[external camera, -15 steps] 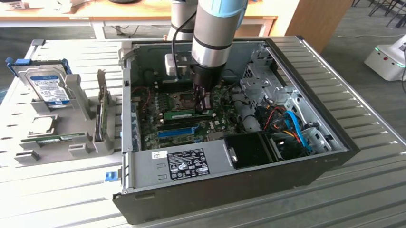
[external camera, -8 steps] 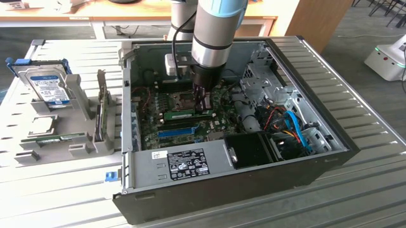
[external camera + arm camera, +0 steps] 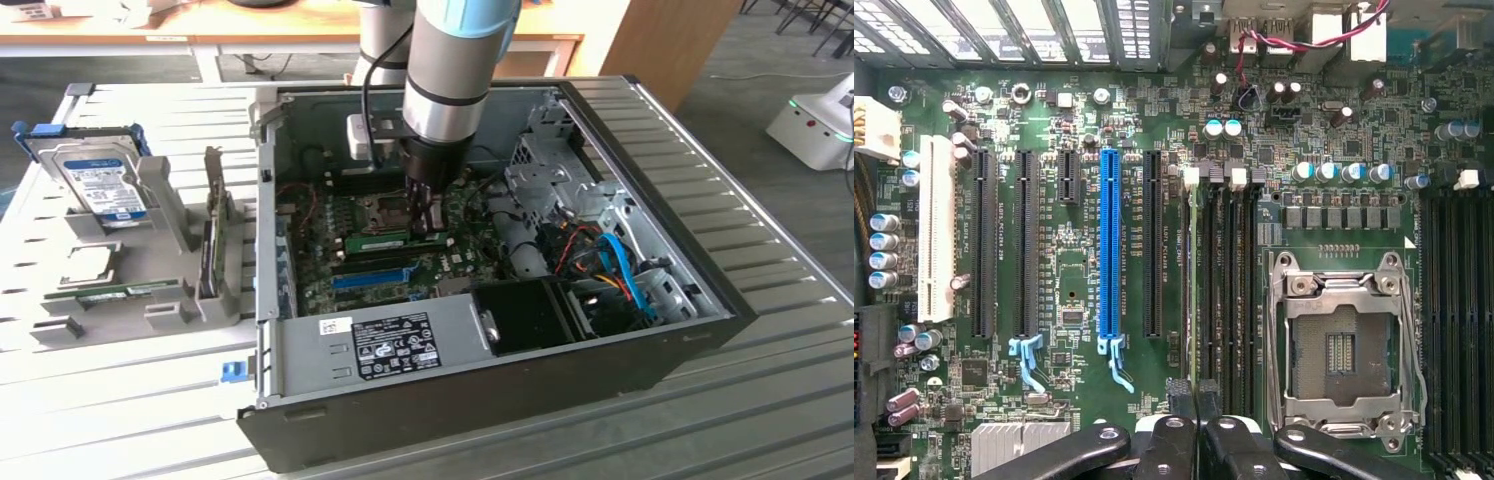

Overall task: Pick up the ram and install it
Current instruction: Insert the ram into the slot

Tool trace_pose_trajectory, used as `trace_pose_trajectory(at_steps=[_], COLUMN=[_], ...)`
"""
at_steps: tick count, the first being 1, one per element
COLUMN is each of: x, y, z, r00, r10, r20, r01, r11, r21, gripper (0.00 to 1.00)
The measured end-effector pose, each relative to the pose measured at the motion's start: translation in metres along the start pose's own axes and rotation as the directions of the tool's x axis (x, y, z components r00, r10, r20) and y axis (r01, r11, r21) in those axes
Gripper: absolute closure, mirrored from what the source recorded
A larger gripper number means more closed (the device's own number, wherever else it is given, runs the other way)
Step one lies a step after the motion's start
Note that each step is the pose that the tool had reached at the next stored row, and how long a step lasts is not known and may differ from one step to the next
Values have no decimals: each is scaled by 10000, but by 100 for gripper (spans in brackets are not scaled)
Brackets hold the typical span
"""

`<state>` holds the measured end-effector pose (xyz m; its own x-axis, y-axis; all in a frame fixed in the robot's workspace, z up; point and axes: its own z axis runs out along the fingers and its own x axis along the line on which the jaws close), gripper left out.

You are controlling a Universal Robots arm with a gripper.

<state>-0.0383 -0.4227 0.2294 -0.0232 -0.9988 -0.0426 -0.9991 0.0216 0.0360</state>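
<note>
The ram is a thin green stick standing on edge on the motherboard inside the open computer case. In the wrist view the ram shows edge-on as a pale green line. It runs along one of the black memory slots beside the silver processor socket. My gripper reaches straight down into the case and is shut on the ram. Its black fingertips pinch the stick's upper edge at the gripper. I cannot tell how deep the stick sits in the slot.
A long blue slot and black card slots lie beside the memory slots. Cables and a drive cage crowd the case on the exterior view's right. On the table at the exterior view's left, a grey fixture holds a hard drive and another green stick.
</note>
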Motion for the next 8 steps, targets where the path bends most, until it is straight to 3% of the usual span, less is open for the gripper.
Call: trace_pose_trajectory(at_steps=[8], x=[0], y=[-2], z=[0], r00=[10000], r10=[-1], r20=[0], r01=[1], r11=[10000], r21=[0], gripper=[88])
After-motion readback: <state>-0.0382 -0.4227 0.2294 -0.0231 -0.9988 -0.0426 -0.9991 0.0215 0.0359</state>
